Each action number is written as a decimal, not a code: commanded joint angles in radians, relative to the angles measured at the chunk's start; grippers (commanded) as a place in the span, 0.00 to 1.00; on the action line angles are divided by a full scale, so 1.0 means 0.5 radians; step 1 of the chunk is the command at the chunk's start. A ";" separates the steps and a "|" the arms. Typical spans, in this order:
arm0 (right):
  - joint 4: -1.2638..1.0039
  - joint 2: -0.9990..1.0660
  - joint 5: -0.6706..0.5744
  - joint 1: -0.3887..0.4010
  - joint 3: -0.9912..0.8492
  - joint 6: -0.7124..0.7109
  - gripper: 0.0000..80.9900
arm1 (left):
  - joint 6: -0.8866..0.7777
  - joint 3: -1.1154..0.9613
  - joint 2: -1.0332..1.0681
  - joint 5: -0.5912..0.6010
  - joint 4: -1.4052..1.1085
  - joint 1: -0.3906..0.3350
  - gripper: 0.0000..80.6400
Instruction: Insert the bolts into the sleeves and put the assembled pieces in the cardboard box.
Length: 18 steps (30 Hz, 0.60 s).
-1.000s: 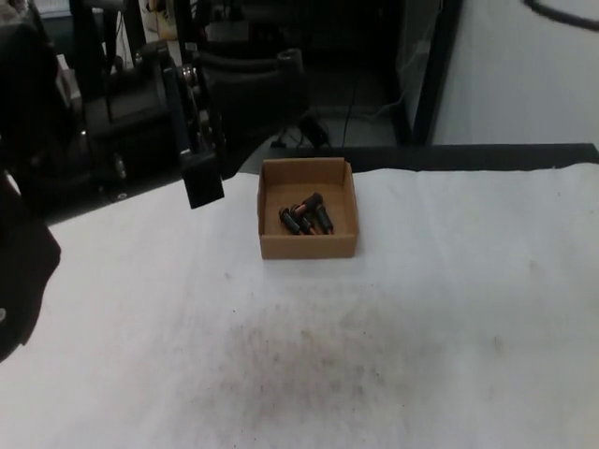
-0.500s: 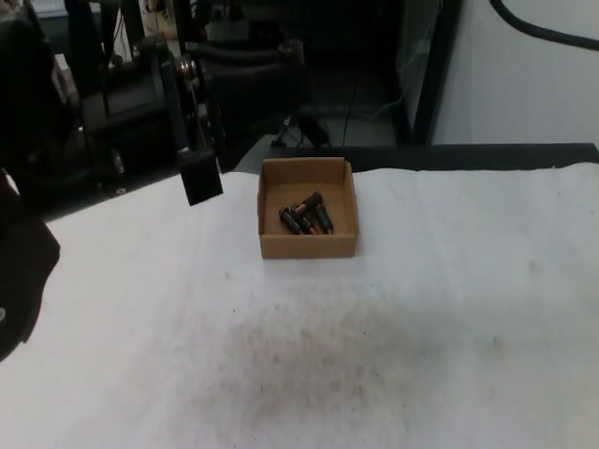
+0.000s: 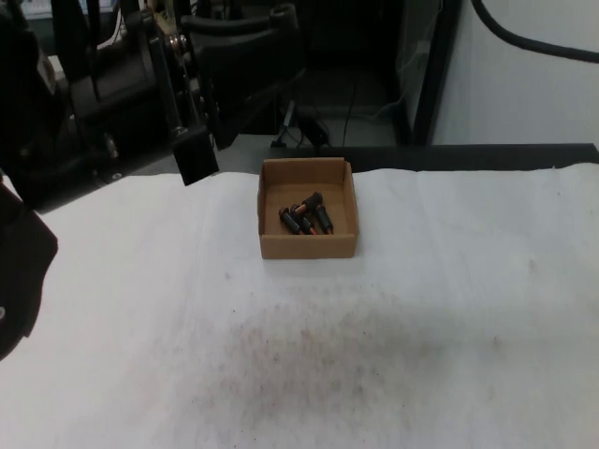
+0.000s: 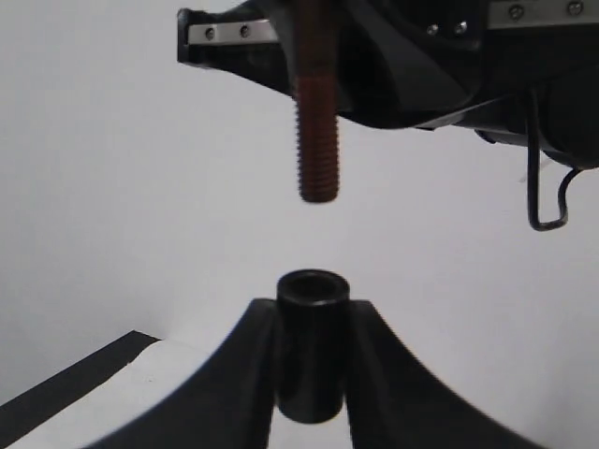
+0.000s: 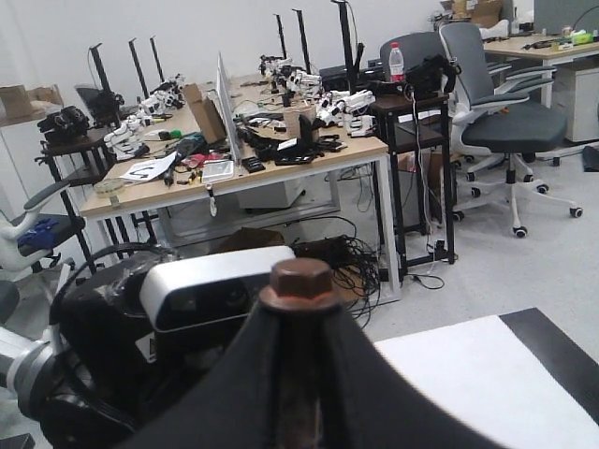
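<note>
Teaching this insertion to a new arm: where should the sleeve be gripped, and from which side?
Pinch the sleeve by its round wall from both sides, on the half away from the bolt, as the left gripper does; its open mouth faces the threaded tip and should stay clear.

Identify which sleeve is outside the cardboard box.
The sleeve clamped in the left pincer, its open end facing the bolt; the others lie inside the cardboard box.
</note>
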 commanded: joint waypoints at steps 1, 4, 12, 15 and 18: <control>-0.018 0.003 0.004 0.002 0.011 -0.033 0.01 | -0.037 -0.023 -0.013 -0.019 -0.038 0.003 0.00; 0.020 0.003 0.004 0.002 0.010 -0.075 0.01 | -0.041 -0.023 -0.013 -0.019 -0.056 0.003 0.00; 0.020 0.003 0.004 0.002 0.010 -0.096 0.01 | -0.094 -0.023 -0.013 -0.019 -0.171 0.003 0.00; 0.020 0.003 0.004 0.002 0.010 -0.105 0.01 | -0.094 -0.023 -0.013 -0.019 -0.171 0.003 0.00; 0.020 0.003 0.004 0.002 0.010 -0.105 0.01 | -0.128 -0.023 -0.013 -0.049 -0.171 0.003 0.00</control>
